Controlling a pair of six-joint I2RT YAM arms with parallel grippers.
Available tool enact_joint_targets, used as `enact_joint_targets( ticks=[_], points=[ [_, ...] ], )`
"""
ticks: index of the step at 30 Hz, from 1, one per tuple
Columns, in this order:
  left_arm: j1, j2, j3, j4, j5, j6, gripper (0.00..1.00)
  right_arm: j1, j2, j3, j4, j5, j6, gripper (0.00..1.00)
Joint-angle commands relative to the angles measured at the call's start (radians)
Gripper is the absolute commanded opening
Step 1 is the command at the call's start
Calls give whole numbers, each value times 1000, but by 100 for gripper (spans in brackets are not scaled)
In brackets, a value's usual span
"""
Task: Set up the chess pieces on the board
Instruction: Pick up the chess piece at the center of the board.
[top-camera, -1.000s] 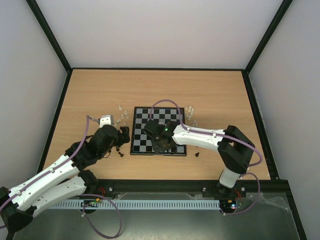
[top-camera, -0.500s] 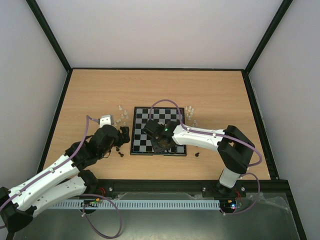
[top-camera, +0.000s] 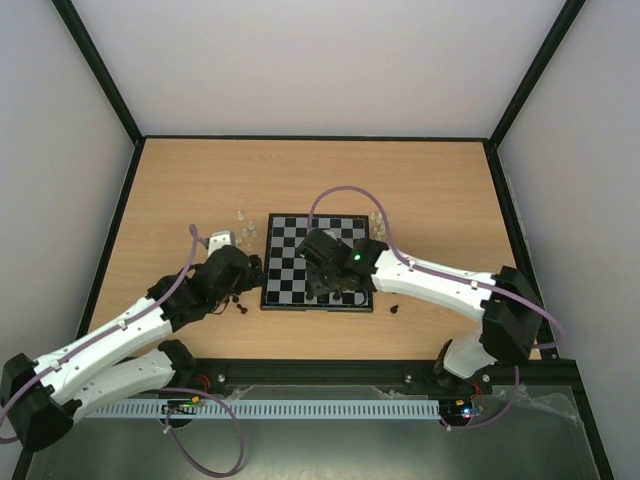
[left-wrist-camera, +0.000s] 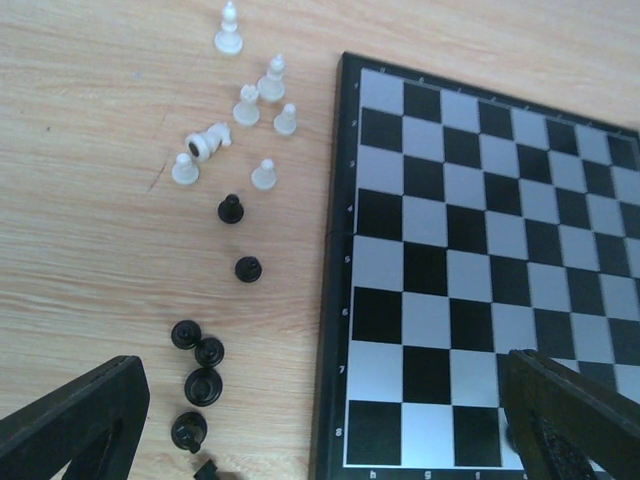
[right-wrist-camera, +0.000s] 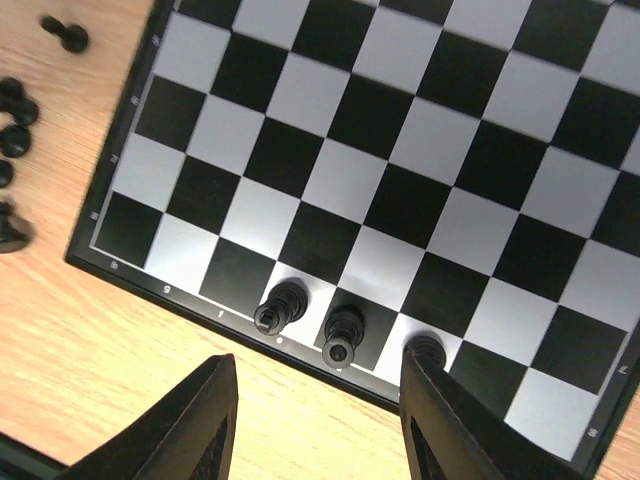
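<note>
The board (top-camera: 290, 262) lies mid-table, and it fills the right of the left wrist view (left-wrist-camera: 480, 200). Three black chess pieces (right-wrist-camera: 343, 333) stand side by side on its near edge row. My right gripper (right-wrist-camera: 320, 425) hovers just off that edge, open, with nothing between its fingers; its right finger (right-wrist-camera: 460, 420) partly covers the third piece (right-wrist-camera: 425, 348). My left gripper (left-wrist-camera: 320, 440) is wide open over the board's left rim. Several loose black pieces (left-wrist-camera: 203, 386) stand on the wood to its left, and whitish ones (left-wrist-camera: 264, 174) lie farther off.
More whitish pieces (top-camera: 380, 222) stand off the board's far right corner. One black piece (top-camera: 395, 308) lies on the wood near the front right corner. A raised dark frame (top-camera: 120, 200) borders the table. The cable of the right arm arches over the board area.
My right gripper has opened and drawn back from the near row, with its arm swung out to the right. The left arm has crept slightly toward the board, still open.
</note>
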Motion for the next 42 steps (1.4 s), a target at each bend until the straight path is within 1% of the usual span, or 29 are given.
enact_joint_targets(
  ticks=[1,5,9,13,18,20,23,26,28,32,35,38,42],
  points=[
    [15,52,31,-56,27,-36,99,-3,-95,-22,-66,54,0,46],
    [34,110,59,-113,76,-60,100,-40,-178,-81,-51,50,-33,47],
    [61,176,86,-155,162,-67,99,-96,-245,-157,-24,9,-62,47],
    [94,245,95,-175,245,-41,100,-123,-283,-203,-7,-22,-87,47],
    [98,291,65,-167,298,-31,100,-139,-303,-230,-5,-40,-115,47],
    [99,305,50,-153,302,-36,96,-144,-313,-240,-1,-44,-121,46],
    [99,314,25,-119,302,-43,84,-148,-321,-249,4,-48,-128,46],
    [106,323,18,-113,259,-47,71,-152,-325,-259,7,-51,-131,46],
    [118,320,10,-102,244,-50,67,-153,-327,-265,10,-52,-133,46],
    [139,317,-4,-74,215,-52,67,-154,-328,-267,11,-54,-134,46],
    [160,329,-9,-55,193,-43,69,-153,-328,-267,11,-58,-133,46],
    [185,350,-19,-23,197,-36,72,-154,-329,-268,12,-57,-134,46],
    [195,369,-28,2,197,-28,72,-154,-331,-269,9,-56,-133,46]
  ],
)
